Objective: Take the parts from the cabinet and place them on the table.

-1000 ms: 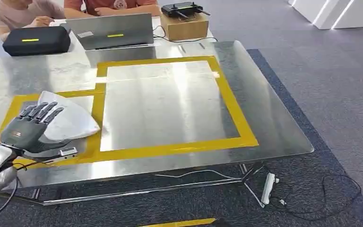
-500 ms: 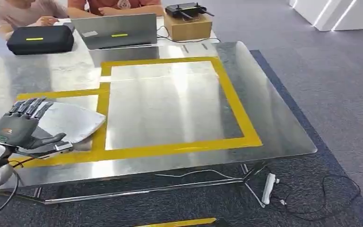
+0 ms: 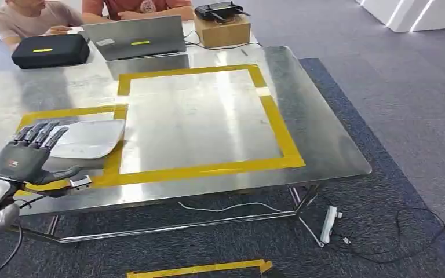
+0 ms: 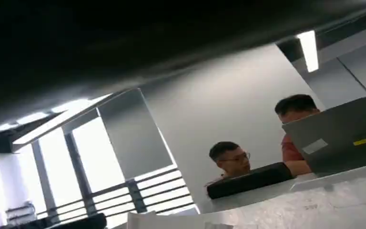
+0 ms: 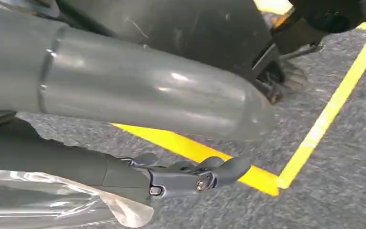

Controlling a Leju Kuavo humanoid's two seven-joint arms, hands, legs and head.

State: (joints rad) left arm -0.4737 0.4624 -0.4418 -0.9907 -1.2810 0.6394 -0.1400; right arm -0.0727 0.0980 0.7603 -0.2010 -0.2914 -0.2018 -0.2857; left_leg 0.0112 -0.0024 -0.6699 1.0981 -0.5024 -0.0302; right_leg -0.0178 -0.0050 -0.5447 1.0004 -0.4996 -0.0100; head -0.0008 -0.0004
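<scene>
My left hand (image 3: pixel 26 156) hovers over the near left corner of the table (image 3: pixel 318 127), fingers (image 3: pixel 42 133) spread and straight, thumb out to the side, holding nothing. Their tips reach over the near edge of the part (image 3: pixel 90 139), a flat pale sheet lying inside the small yellow-taped box (image 3: pixel 69 112); I cannot tell whether they touch it. My right hand (image 5: pixel 190 176) hangs low over grey carpet (image 5: pixel 343 191) and yellow floor tape (image 5: pixel 324 117), fingers curled, holding nothing.

The surface is bare reflective metal, marked with a larger yellow-taped rectangle (image 3: pixel 275 121). Beyond it stand a grey laptop (image 3: pixel 136 37), a black case (image 3: pixel 49 51), and a cardboard box (image 3: pixel 223 30), with two people seated behind. Yellow labels on laptop and case are unreadable. A white power strip (image 3: pixel 329 225) lies on carpet below.
</scene>
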